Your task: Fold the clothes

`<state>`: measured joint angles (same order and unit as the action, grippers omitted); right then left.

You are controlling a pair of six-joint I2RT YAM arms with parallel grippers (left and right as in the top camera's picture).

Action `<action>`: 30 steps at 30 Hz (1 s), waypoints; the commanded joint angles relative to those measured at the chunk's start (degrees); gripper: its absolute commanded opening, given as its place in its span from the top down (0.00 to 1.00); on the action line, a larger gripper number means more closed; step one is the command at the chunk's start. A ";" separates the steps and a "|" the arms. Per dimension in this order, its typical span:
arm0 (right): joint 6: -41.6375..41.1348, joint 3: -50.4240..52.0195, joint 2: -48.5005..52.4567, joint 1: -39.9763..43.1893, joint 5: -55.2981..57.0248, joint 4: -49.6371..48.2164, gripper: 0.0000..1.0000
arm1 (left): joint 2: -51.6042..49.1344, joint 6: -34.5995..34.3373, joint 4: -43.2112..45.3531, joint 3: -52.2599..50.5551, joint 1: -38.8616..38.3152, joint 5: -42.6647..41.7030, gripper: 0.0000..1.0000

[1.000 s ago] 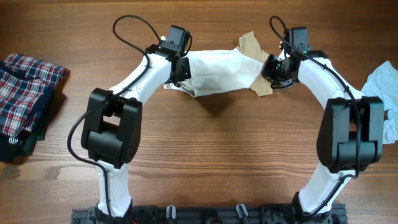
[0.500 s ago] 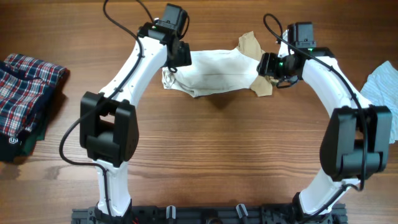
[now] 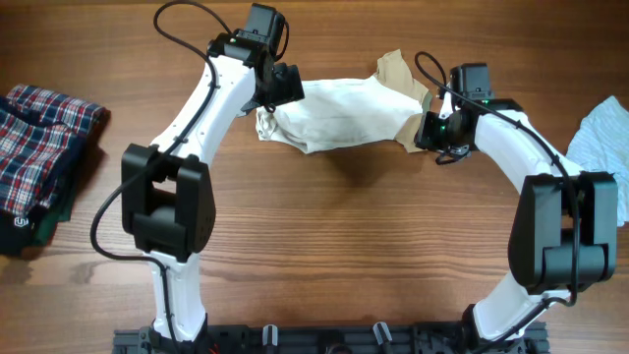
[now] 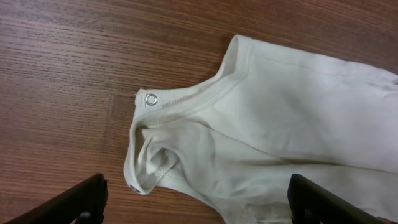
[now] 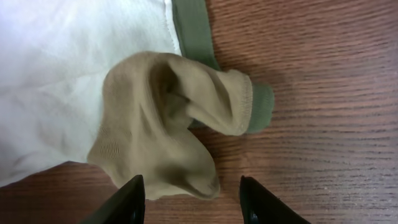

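A cream-white shirt [image 3: 339, 113] lies bunched across the far middle of the table, with tan patches [image 3: 396, 69] at its right end. My left gripper [image 3: 280, 84] hovers over its left end and is open. In the left wrist view the collar with a metal snap [image 4: 151, 98] lies ahead of the left gripper [image 4: 196, 208], and its fingers [image 4: 81, 199] stand wide apart, touching nothing. My right gripper [image 3: 432, 128] is open at the shirt's right end. In the right wrist view the crumpled tan sleeve [image 5: 161, 124] with a green cuff [image 5: 261, 106] lies loose, its tip reaching between the spread fingers of the right gripper [image 5: 193, 205].
A pile of plaid clothes [image 3: 39, 167] sits at the left edge of the wooden table [image 3: 324, 236]. A pale blue, finely striped garment [image 3: 601, 138] lies at the right edge, just beyond my right arm.
Both grippers have opened and let go of the shirt, which now rests on the table. The left gripper has drawn back toward the far left. The right gripper has shifted slightly nearer.
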<state>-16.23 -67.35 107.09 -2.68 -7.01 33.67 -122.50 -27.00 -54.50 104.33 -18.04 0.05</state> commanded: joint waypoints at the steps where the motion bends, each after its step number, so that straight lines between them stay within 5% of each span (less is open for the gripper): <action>1: -0.46 0.63 -0.52 0.28 1.01 -0.44 0.50 | -4.24 -0.70 -0.02 0.57 -0.04 -0.68 0.07; 7: -0.55 0.63 -0.52 -2.75 1.05 -0.52 0.55 | -5.14 -0.70 -0.68 0.57 -0.04 -0.66 0.07; 10: -2.19 0.74 -0.37 -3.32 5.88 -0.61 0.44 | -5.14 -0.66 -0.85 0.57 -0.04 -0.63 0.07; 19: -3.43 6.01 1.20 -3.32 6.03 -7.80 0.46 | -5.14 -0.46 -0.85 0.57 -0.04 -0.63 0.06; 20: -3.43 6.03 1.44 -3.32 4.85 -8.22 0.53 | -5.14 -0.46 -0.85 0.57 -0.04 -0.63 0.07; 22: -3.45 5.70 1.36 -3.32 3.19 -8.39 0.93 | -5.14 -0.46 -0.85 0.57 -0.04 -0.63 0.06; 30: -4.35 -4.48 0.26 -3.32 -3.72 -2.49 0.96 | -5.14 -0.46 -0.87 0.57 -0.04 -0.63 0.06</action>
<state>-19.44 -66.92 107.42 -5.98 -6.61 31.24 -127.13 -27.14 -55.31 104.33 -18.04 0.03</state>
